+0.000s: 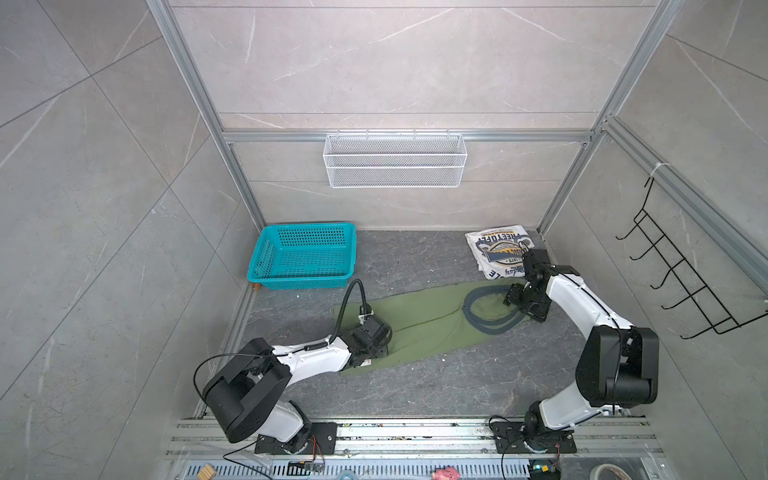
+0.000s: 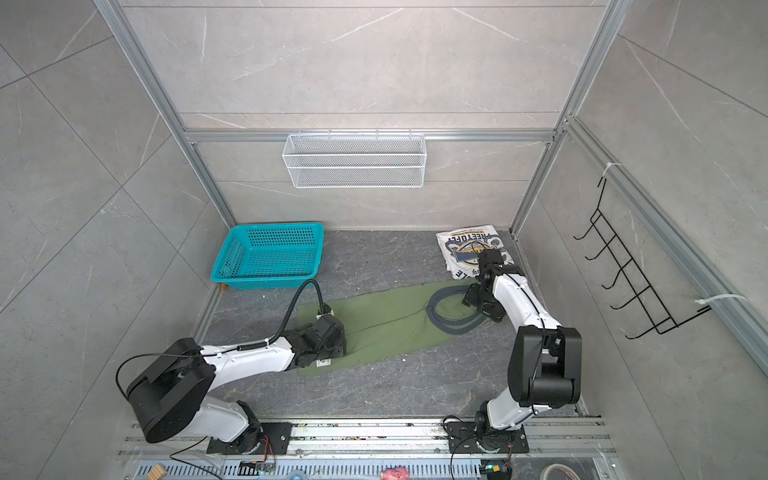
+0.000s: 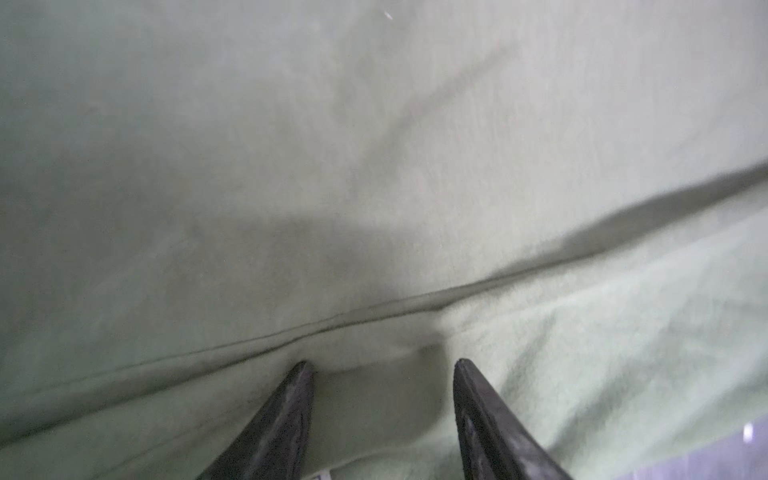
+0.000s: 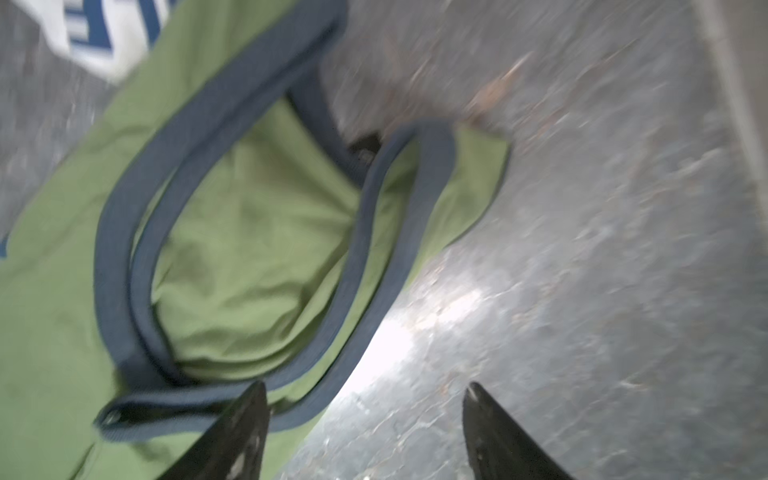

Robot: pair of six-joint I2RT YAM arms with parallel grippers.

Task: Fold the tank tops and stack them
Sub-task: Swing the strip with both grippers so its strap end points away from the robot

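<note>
The olive green tank top (image 1: 432, 328) (image 2: 386, 328) lies folded lengthwise as a long strip across the middle of the dark table in both top views. Its dark-trimmed strap end (image 4: 116, 249) points to the right. The white tank top (image 1: 494, 249) (image 2: 461, 245) lies folded at the back right, print up. My left gripper (image 3: 382, 365) is open, its tips resting on the green cloth (image 3: 374, 166) at the hem end. My right gripper (image 4: 365, 388) (image 1: 513, 297) hovers open at the strap end; one fingertip is over the trim, and some trim and green cloth show between its jaws, beside bare table.
A teal plastic basket (image 1: 303, 227) stands at the back left of the table. A white wire basket (image 1: 395, 160) hangs on the back wall. Metal frame posts border the table on both sides.
</note>
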